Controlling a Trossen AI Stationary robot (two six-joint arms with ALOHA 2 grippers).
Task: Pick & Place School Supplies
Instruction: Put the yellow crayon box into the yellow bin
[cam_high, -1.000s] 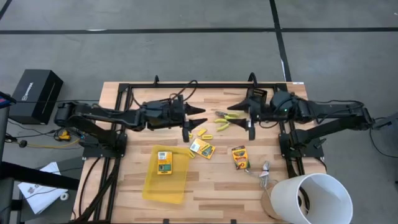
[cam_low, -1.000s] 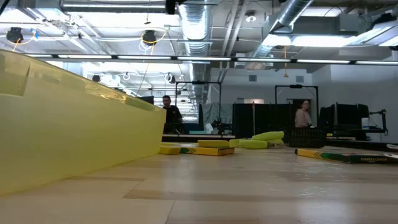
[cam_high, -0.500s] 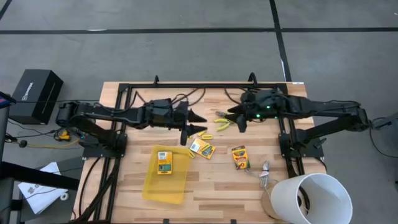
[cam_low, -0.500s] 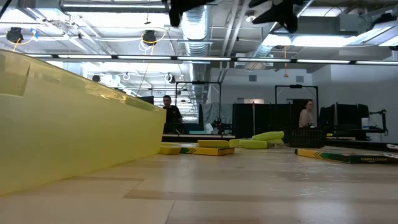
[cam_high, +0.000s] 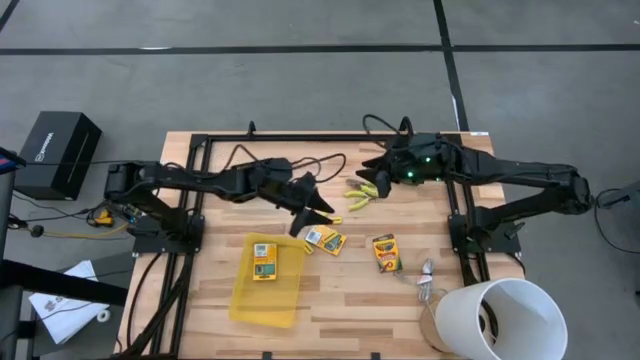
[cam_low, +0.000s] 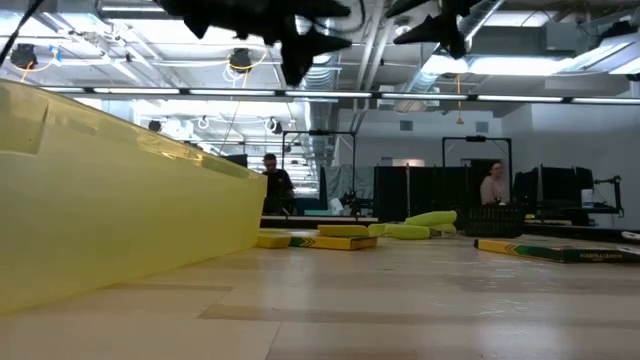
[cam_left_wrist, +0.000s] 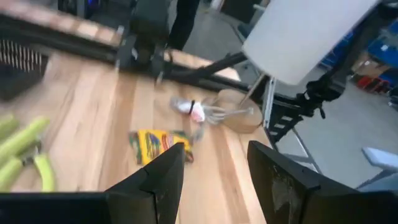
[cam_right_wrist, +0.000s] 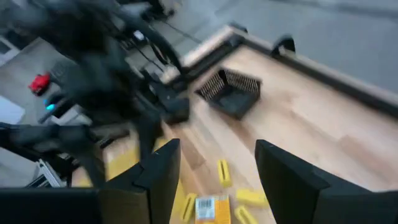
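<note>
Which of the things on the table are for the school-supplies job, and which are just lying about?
Job:
- box in the tray
- box at mid-table
- box to its right
- yellow sticks
- yellow-green scissors

Lying about:
- yellow tray
- metal clips
- white bucket
- black basket

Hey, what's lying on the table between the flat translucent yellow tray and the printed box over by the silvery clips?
In the high view, another flat printed box lies between the yellow tray and the right-hand printed box, apart from both.
</note>
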